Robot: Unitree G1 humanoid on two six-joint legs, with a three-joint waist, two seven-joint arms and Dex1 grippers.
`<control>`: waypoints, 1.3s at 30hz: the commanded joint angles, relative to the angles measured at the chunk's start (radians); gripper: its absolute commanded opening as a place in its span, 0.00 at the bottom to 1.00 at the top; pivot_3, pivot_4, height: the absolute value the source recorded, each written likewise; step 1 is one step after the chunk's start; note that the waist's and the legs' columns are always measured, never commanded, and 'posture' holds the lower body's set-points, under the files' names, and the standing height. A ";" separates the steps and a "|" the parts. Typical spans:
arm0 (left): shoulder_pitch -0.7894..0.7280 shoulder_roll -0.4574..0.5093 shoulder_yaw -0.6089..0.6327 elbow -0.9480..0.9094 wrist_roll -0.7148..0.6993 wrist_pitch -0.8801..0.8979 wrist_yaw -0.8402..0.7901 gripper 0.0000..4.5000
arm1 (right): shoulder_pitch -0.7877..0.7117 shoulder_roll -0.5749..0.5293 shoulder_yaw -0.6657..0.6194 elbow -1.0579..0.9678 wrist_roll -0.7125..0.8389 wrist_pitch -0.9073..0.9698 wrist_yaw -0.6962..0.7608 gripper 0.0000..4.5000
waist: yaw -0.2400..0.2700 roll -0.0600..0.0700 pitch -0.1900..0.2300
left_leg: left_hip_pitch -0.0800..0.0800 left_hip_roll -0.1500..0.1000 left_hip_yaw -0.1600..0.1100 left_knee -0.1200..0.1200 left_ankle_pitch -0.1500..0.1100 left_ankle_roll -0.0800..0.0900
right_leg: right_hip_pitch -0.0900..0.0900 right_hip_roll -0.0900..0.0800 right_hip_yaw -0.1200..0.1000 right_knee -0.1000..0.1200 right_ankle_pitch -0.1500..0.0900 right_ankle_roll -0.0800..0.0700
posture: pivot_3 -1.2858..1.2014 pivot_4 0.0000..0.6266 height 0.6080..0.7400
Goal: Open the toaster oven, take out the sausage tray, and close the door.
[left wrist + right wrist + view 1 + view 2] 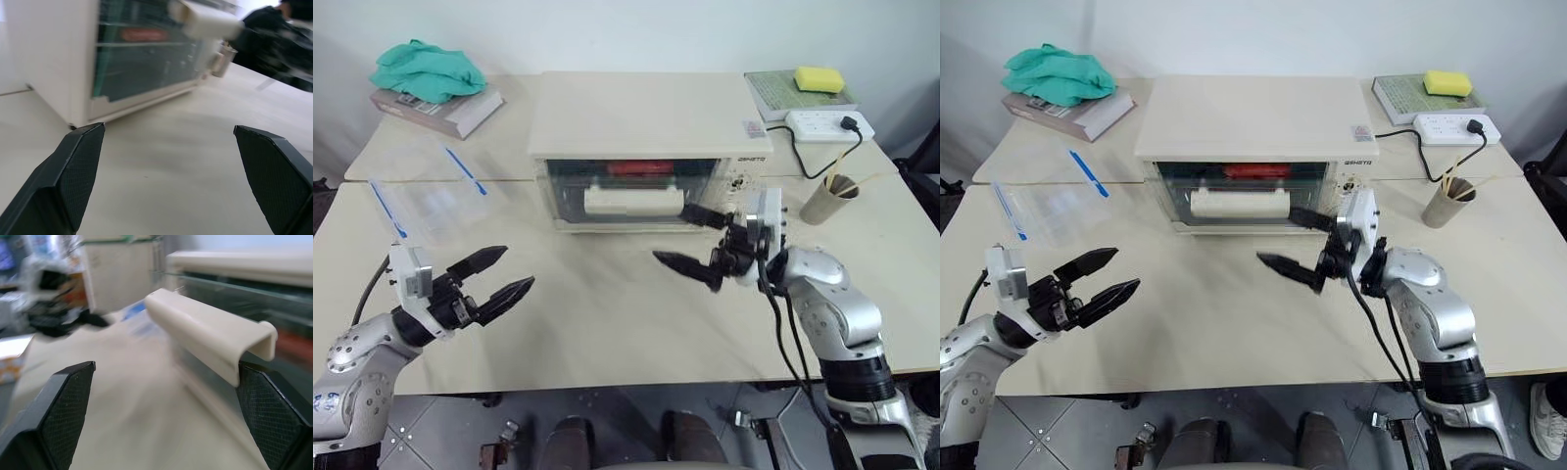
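- The cream-white boxy toaster oven [651, 147] sits on the pale table [607, 323], long side running left to right, glass front facing the robot.
- Its door [631, 191], a glass panel in a cream frame, is partly open, its top tilted outward; the wide cream bar handle [208, 335] lies level along the front.
- Behind the glass a reddish sausage [636, 167] shows; the tray under it is too dim to make out.
- Right gripper [697, 240] hangs just in front of the door's right end, fingers spread wide and empty; one fingertip [697, 214] is close beside the handle's end, contact unclear, while the other points left over bare table.
- Left gripper [499, 277] is well off to the oven's left, fingers splayed, holding nothing, tips aimed at the oven's near left corner.
- Beyond the left fingers, a clear plastic container with blue clips [431, 201] looks empty.
- A paper cup [829, 200] right of the right gripper holds thin sticks.
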 commanded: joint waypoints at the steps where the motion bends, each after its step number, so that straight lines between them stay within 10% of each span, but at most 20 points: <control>1: -0.072 -0.005 0.026 -0.004 -0.065 0.019 0.003 0.95 | 0.042 -0.046 0.039 -0.061 -0.076 -0.152 0.113 1.00 | 0.002 0.000 0.000 | 0.000 0.000 0.000 0.000 0.000 0.000 | 0.000 0.000 0.000 0.000 0.000 0.000 | 0.52 0.24 1.00; 16: -0.553 -0.127 -0.187 0.390 0.158 -0.083 0.024 0.00 | 0.065 -0.029 0.054 0.032 -0.206 -0.385 0.104 1.00 | 0.004 -0.001 0.000 | 0.001 0.001 0.001 0.002 0.000 -0.001 | 0.001 0.000 -0.006 0.000 0.000 0.001 | 0.52 0.24 1.00; 39: -0.402 -0.144 -0.379 0.425 0.382 -0.236 -0.149 0.00 | 0.486 -0.178 -0.335 -0.021 -0.353 -0.492 -0.193 1.00 | 0.019 0.000 0.000 | 0.002 0.001 0.005 0.005 0.000 0.000 | 0.002 -0.001 -0.004 0.000 0.001 -0.001 | 0.52 0.24 1.00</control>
